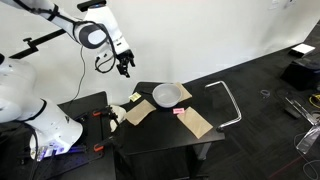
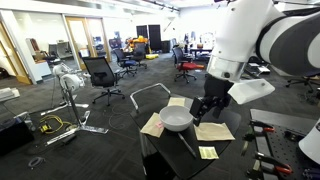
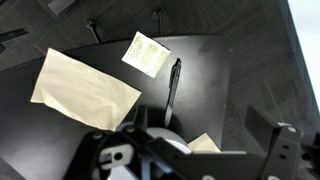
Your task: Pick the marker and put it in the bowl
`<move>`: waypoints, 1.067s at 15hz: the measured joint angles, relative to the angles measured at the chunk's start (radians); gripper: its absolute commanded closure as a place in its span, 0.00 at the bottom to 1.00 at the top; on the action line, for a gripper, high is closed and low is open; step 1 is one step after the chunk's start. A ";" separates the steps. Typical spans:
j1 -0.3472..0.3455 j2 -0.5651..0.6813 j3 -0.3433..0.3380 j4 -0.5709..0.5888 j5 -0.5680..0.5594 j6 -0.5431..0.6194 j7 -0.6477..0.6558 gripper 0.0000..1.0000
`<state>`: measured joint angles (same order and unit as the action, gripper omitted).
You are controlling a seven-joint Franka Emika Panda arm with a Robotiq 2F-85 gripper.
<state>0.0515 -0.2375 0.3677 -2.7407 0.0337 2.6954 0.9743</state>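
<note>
A dark marker [image 3: 173,92] lies flat on the black table [image 3: 210,70] in the wrist view, pointing toward the bowl. It also shows as a thin dark line in an exterior view [image 2: 187,144]. The round light-grey bowl [image 1: 168,94] sits mid-table, seen in both exterior views [image 2: 177,120]. In the wrist view only its rim [image 3: 160,132] shows behind the gripper body. My gripper [image 1: 124,67] hangs well above the table's edge, apart from the marker and bowl. It looks open and empty [image 3: 195,150], and it is close to the camera in an exterior view [image 2: 205,108].
Three flat brown cardboard pieces [image 1: 140,112] [image 1: 197,122] lie beside the bowl; two show in the wrist view [image 3: 85,90]. A small pale note [image 3: 147,53] lies near the marker. A metal tube frame [image 1: 230,100] stands by the table. Office chairs [image 2: 100,75] stand beyond.
</note>
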 measured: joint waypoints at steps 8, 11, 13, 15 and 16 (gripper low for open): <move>-0.036 0.207 -0.025 0.021 -0.205 0.164 0.098 0.00; -0.063 0.271 -0.047 0.056 -0.326 0.184 0.134 0.00; -0.068 0.302 -0.053 0.074 -0.342 0.197 0.131 0.00; -0.068 0.314 -0.053 0.082 -0.343 0.198 0.131 0.00; -0.068 0.314 -0.053 0.083 -0.343 0.198 0.131 0.00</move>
<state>-0.0168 0.0769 0.3144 -2.6574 -0.3092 2.8934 1.1056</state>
